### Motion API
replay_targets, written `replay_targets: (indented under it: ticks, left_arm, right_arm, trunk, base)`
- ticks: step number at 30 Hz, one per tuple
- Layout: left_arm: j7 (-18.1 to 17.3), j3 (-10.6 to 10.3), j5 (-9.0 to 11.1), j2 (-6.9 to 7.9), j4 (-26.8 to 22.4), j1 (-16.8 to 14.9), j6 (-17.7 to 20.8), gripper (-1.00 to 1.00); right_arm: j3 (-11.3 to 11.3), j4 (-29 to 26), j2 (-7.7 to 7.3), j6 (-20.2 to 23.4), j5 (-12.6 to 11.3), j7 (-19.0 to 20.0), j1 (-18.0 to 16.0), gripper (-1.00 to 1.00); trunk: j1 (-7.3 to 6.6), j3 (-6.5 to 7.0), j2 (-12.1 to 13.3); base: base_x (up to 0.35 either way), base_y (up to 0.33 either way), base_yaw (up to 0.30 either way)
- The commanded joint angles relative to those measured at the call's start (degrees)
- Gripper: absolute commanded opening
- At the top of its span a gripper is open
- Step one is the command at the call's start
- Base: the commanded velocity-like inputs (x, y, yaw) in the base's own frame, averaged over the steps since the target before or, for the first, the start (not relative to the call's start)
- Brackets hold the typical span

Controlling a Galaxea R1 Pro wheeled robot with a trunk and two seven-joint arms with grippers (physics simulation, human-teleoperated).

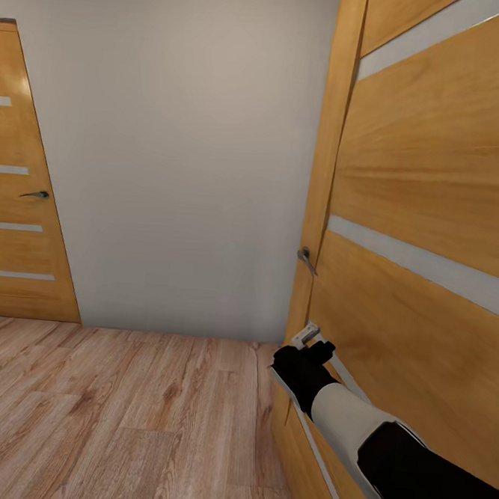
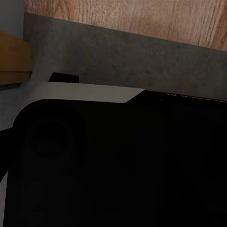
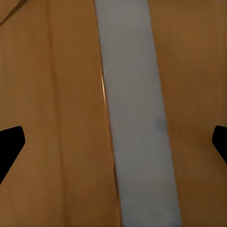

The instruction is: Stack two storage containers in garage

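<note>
Storage containers: I cannot place either orange-red bin from these views.
Room: light wood-plank floor (image 1: 117, 412), plain white wall (image 1: 182, 147) ahead of me.
Near door: an oak door (image 1: 423, 241) with pale frosted strips stands just beside my right arm, its lever handle (image 1: 306, 258) at the door's edge.
Far door: a 2nd oak door (image 1: 20, 209) of the same make stands at the left of the head view, with a dark lever handle (image 1: 35, 194).
Right gripper: my right gripper (image 1: 311, 343) is up close to the near door's lower panel, at its edge; whether it touches I cannot tell.
Right jaws: spread wide, nothing between them; in the wrist view the 2 black fingertips (image 3: 9, 142) sit at opposite edges, with a pale door strip (image 3: 137, 118) and oak panel between.
Left wrist view: dark robot body (image 2: 118, 165) up close, a grey band and wood planks (image 2: 142, 16) beyond it.
Left jaws: I cannot tell their state.
</note>
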Motion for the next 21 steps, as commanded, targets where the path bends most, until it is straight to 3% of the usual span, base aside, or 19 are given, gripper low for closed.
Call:
replay_targets:
  ticks: [1, 18, 21]
  left_arm:
    - [-0.10, 0.07, 0.47, -0.01, -0.02, -0.01, -0.13, 1.00]
    - [-0.10, 0.06, 0.55, -0.01, 0.04, -0.03, -0.13, 1.00]
    - [-0.10, 0.08, 0.56, -0.01, 0.05, -0.01, -0.13, 1.00]
  right_arm:
    - [0.61, 0.04, 0.00, 0.46, -0.09, -0.48, -0.09, 1.00]
    - [0.27, 0.13, -0.05, 0.31, -0.30, -0.48, -1.08, 1.00]
    - [0.27, 0.13, -2.89, 0.23, -0.47, -0.41, -1.11, 1.00]
  trunk:
    - [0.00, -0.06, -0.03]
    - [0.00, -0.06, -0.03]
    - [0.00, -0.06, -0.03]
  base:
    - [0.000, 0.000, 0.000]
    - [0.000, 0.000, 0.000]
    - [0.000, 0.000, 0.000]
